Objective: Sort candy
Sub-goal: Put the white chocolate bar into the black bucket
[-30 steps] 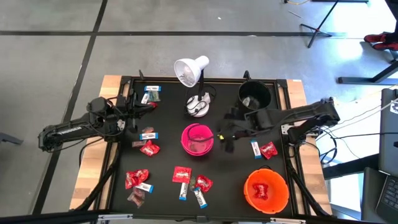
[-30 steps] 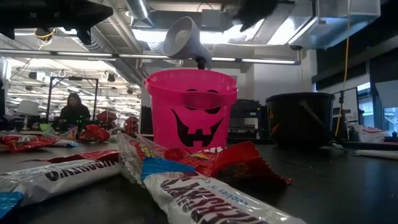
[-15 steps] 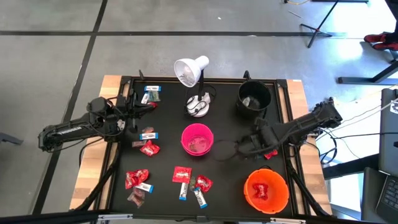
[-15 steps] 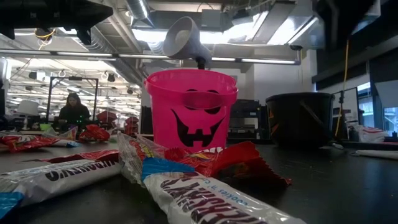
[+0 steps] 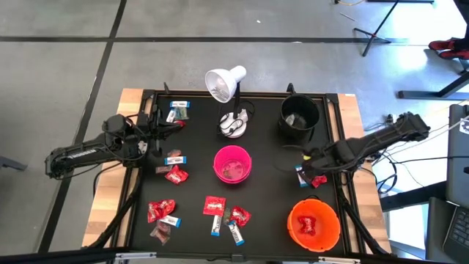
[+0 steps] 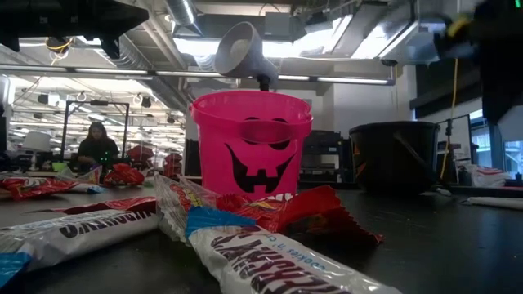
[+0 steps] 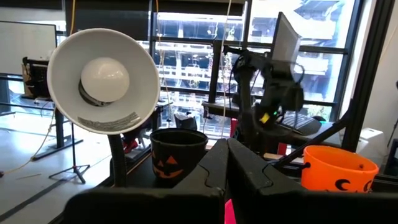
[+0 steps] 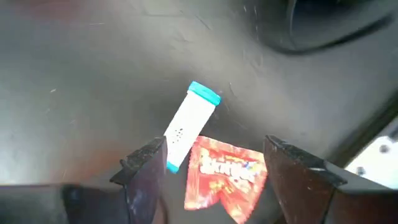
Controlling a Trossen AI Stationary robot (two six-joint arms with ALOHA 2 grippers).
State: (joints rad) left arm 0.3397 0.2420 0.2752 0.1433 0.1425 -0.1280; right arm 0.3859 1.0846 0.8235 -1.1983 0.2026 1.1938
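Above a white-and-blue bar and red packet, right gripper hung spread; packet's print legible; left gripper pressed together.

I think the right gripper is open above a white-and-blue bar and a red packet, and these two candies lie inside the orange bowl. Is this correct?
Not quite. The right gripper is open above the white-and-blue bar and the red packet, but the two lie on the black table, outside the orange bowl. The high view shows them between that bowl and the black bucket.
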